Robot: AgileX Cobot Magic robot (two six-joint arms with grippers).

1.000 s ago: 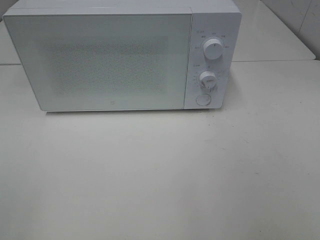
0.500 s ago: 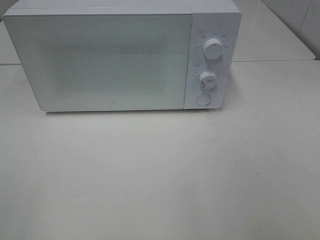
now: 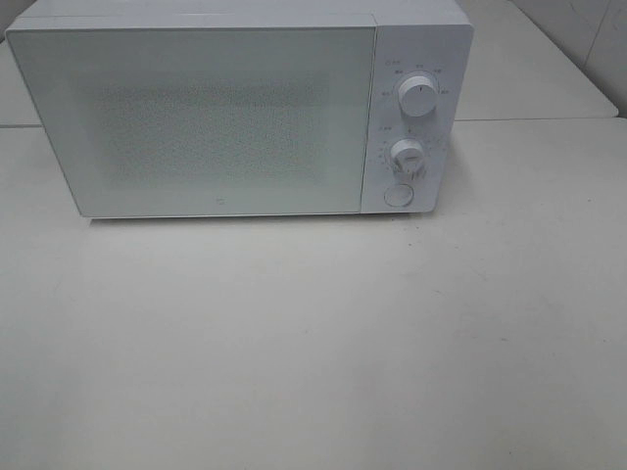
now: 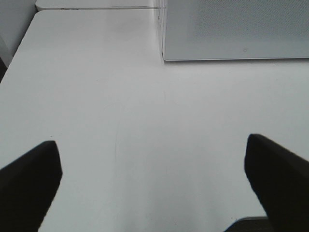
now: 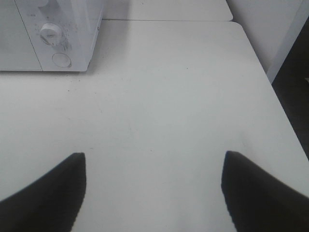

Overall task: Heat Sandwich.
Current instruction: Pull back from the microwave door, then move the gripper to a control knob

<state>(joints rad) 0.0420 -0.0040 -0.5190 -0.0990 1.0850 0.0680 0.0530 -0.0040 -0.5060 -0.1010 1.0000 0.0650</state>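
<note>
The left fingers [image 4: 29,183] and the right fingers [image 5: 43,198] are both spread wide, with nothing between them, above the bare white counter [image 3: 313,343]. At its back edge stands a white microwave [image 3: 196,117] with the door shut. Where the sandwich is cannot be told.

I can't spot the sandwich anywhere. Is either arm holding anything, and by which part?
Nothing is held. The left gripper and right gripper have open jaws, only table between them.

White microwave [image 3: 225,117], door shut, on pale worktop [image 3: 313,343], ahead of left tool [image 4: 149,142], well apart. Upper knob [image 3: 418,99], lower knob [image 3: 407,155], round button [image 3: 397,195] on panel side, nearer right tool [image 5: 153,155].
</note>
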